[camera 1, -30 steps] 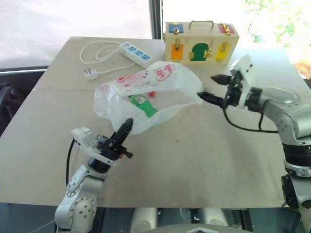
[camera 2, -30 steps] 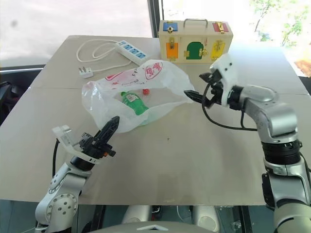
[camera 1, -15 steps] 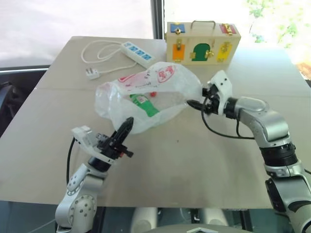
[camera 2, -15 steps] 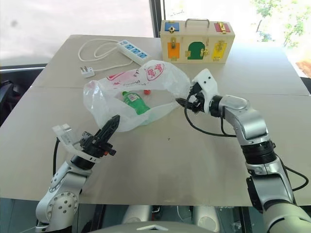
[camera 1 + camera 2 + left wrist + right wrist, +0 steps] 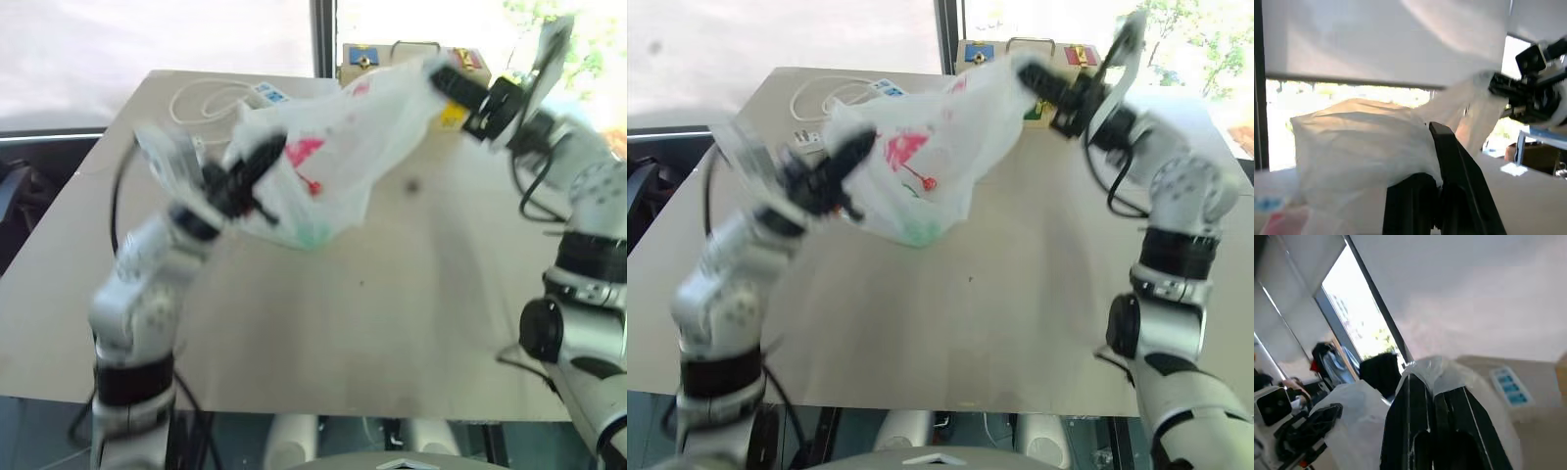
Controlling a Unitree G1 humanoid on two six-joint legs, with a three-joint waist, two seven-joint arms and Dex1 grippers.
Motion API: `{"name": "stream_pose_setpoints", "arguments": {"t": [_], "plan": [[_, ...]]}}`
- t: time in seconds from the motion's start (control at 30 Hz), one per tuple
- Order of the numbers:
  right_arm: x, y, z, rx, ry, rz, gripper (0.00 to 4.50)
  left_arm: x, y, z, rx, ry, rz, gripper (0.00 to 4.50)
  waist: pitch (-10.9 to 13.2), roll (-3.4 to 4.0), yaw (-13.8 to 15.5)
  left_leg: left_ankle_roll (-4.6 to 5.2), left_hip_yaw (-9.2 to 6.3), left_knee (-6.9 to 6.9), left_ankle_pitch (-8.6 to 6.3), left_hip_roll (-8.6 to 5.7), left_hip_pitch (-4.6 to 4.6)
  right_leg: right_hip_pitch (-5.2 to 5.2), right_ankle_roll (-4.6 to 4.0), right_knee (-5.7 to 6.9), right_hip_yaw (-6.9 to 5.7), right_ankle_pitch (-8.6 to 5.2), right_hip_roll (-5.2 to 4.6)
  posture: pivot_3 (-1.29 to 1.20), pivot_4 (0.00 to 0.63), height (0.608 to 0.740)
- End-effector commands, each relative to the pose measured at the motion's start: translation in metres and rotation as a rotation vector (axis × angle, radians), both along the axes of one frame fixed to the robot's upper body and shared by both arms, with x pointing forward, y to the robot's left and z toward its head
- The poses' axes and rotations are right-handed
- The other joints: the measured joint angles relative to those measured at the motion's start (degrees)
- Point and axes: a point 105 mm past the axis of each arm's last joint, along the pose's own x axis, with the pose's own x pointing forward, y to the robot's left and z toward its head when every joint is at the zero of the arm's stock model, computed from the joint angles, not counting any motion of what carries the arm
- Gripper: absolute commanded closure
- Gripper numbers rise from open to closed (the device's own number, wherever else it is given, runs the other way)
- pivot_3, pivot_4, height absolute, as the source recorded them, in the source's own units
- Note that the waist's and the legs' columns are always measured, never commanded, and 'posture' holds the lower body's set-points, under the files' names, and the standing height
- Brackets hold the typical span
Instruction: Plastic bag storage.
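Grippers, left point(image 5: 277, 150) and right point(image 5: 438, 74), each pinch an end of the plastic bag point(image 5: 338, 162), lifted off the table point(image 5: 392, 313).

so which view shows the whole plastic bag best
The right eye view: the plastic bag hangs whole there, stretched between the left end effector and the right end effector. The left eye view matches; each wrist view shows a large part of it.
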Motion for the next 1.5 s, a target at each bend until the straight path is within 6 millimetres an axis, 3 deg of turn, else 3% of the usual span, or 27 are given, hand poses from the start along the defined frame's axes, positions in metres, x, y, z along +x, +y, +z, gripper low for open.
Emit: {"name": "stream_pose_setpoints", "arguments": {"t": [0.03,0.17,0.3,0.47,0.6,0.73,0.8,0.87,1.0,1.07,1.1,1.13,1.23,1.4,1.5], "plan": [[-0.01,-0.029,0.031,0.11,-0.049,0.048,4.4,0.01,0.011,0.039,-0.045,-0.027,-0.012,4.5,0.0,-0.01,0.0,0.01,0.03,-0.01,0.0,-0.01,-0.05,-0.03,0.0,0.0,0.02,-0.01,0.0,0.0,0.15,0.731],[-0.009,-0.052,0.061,0.223,-0.07,0.028,4.4,0.026,0.03,0.085,-0.131,-0.078,0.024,4.5,0.3,-0.01,0.0,-0.03,0.25,-0.15,0.02,-0.02,-0.33,-0.4,0.01,0.0,0.03,-0.01,0.0,0.0,0.15,0.731],[-0.002,-0.062,0.072,0.244,-0.074,-0.022,4.4,0.035,0.044,0.124,-0.247,-0.113,-0.01,4.5,0.4,-0.03,-0.1,-0.06,0.4,-0.14,0.04,-0.02,-0.56,-0.65,0.01,0.01,0.05,-0.01,0.01,0.0,0.15,0.731],[0.001,-0.072,0.08,0.267,-0.081,-0.078,4.4,0.048,0.037,0.119,-0.165,-0.101,-0.024,4.5,0.4,-0.04,-0.7,-0.07,0.46,-0.15,0.05,-0.02,-0.59,-0.66,0.02,0.02,0.06,-0.01,-0.02,0.0,0.15,0.731],[0.002,-0.067,0.071,0.202,-0.072,-0.103,4.4,0.048,0.025,0.106,-0.131,-0.092,-0.066,4.5,0.4,-0.04,-0.9,-0.11,0.46,-0.14,0.08,-0.01,-0.63,-0.73,0.02,0.08,0.06,-0.01,-0.02,0.0,0.15,0.731],[0.004,-0.067,0.043,0.135,-0.037,-0.134,4.4,0.06,0.024,0.073,-0.042,-0.055,0.007,4.5,0.4,-0.04,-0.9,-0.12,0.46,-0.13,0.08,0.0,-0.67,-0.78,0.02,0.09,0.07,-0.01,-0.02,0.0,0.15,0.731],[0.002,-0.068,0.035,0.112,-0.034,-0.132,3.66,0.06,0.026,0.06,-0.01,-0.046,0.024,4.24,0.4,-0.04,-0.9,-0.12,0.49,-0.12,0.08,0.0,-0.67,-0.78,0.02,0.1,0.08,-0.01,-0.03,0.0,0.15,0.731],[-0.005,-0.069,0.016,0.042,-0.018,-0.119,2.76,0.056,0.035,0.041,-0.002,-0.006,0.027,3.61,0.4,-0.04,-0.9,-0.12,0.49,-0.07,0.08,0.0,-0.68,-0.78,0.02,0.12,0.08,0.0,-0.03,0.0,0.15,0.731],[-0.026,-0.073,-0.04,-0.16,0.051,-0.084,0.7,0.036,0.064,0.003,-0.001,0.107,0.059,1.76,0.4,-0.04,-0.9,-0.12,0.42,-0.08,0.08,0.04,-0.69,-0.78,0.02,0.09,0.09,-0.01,-0.04,0.0,0.15,0.731],[-0.037,-0.079,-0.064,-0.213,0.102,-0.074,0.0,0.018,0.077,-0.017,0.013,0.186,0.047,0.81,0.4,-0.04,-1.0,-0.12,0.28,-0.07,0.08,0.09,-0.69,-0.79,0.02,0.1,0.11,-0.01,-0.03,0.0,0.15,0.731],[-0.042,-0.084,-0.075,-0.222,0.133,-0.076,0.0,0.006,0.081,-0.029,0.032,0.234,0.034,0.4,0.4,-0.04,-1.1,-0.12,0.22,-0.05,0.08,0.13,-0.69,-0.79,0.02,0.13,0.14,-0.01,-0.03,0.0,0.15,0.731],[-0.047,-0.089,-0.096,-0.257,0.178,-0.09,0.0,-0.013,0.084,-0.057,0.088,0.33,0.011,0.05,0.4,-0.03,-1.2,-0.12,0.22,-0.04,0.08,0.15,-0.67,-0.79,0.02,0.14,0.16,0.0,-0.02,0.0,0.15,0.731],[-0.055,-0.092,-0.15,-0.358,0.242,-0.169,0.0,-0.058,0.082,-0.137,0.263,0.628,0.046,0.05,0.3,-0.07,-1.4,-0.11,0.37,-0.23,0.06,0.34,-0.15,-0.46,0.02,0.04,0.41,-0.01,-0.03,0.0,0.15,0.731],[-0.067,-0.091,-0.206,-0.449,0.202,-0.27,0.0,-0.082,0.084,-0.208,0.302,0.787,0.332,0.05,0.2,0.09,0.0,-0.09,0.17,-0.14,0.01,0.37,0.21,-0.08,-0.05,0.11,0.2,0.04,-0.02,0.0,0.15,0.731],[-0.072,-0.095,-0.236,-0.575,0.138,-0.311,0.0,-0.086,0.081,-0.225,0.348,0.752,0.413,0.05,0.2,0.05,0.5,-0.27,0.28,-0.13,-0.1,0.38,1.01,0.59,-0.11,-0.02,0.29,0.02,-0.1,0.0,0.15,0.731]]}}
